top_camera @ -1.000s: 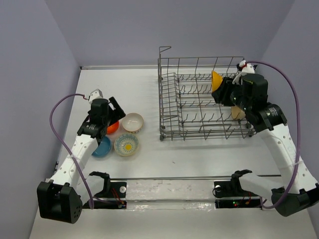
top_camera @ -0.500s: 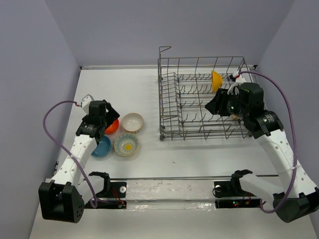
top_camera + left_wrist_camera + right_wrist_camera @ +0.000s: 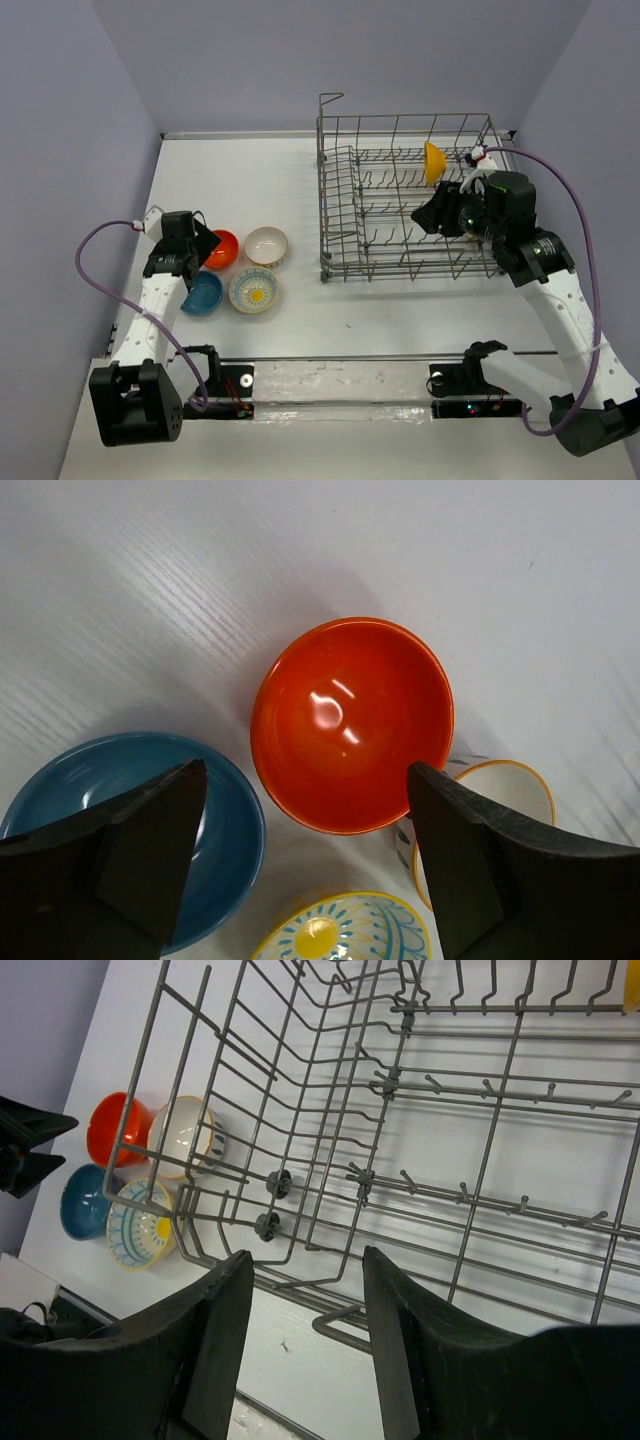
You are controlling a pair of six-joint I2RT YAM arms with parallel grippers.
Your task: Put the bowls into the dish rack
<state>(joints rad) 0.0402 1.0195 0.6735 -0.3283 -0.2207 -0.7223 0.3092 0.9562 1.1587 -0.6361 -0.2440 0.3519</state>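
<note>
Four bowls sit together on the table at the left: orange-red [image 3: 222, 249], white [image 3: 266, 245], blue [image 3: 203, 293] and flower-patterned [image 3: 253, 290]. A yellow bowl [image 3: 434, 162] stands on edge at the back right of the grey wire dish rack [image 3: 400, 268]. My left gripper [image 3: 203, 243] hovers open over the orange-red bowl [image 3: 350, 725], its jaws wide with nothing between them; the blue bowl [image 3: 130, 810] lies under its left finger. My right gripper [image 3: 425, 218] hangs open and empty above the rack's right half [image 3: 385, 1085].
The rack's tall wire sides and rows of upright tines surround the right gripper. The right wrist view shows the four bowls past the rack's left end, with the blue bowl farthest. Purple cables loop off both arms. Grey walls close in the table.
The right gripper has drawn back from the yellow bowl, which stays in the rack. The left arm has pulled back to the left, with its gripper still over the orange-red bowl.
</note>
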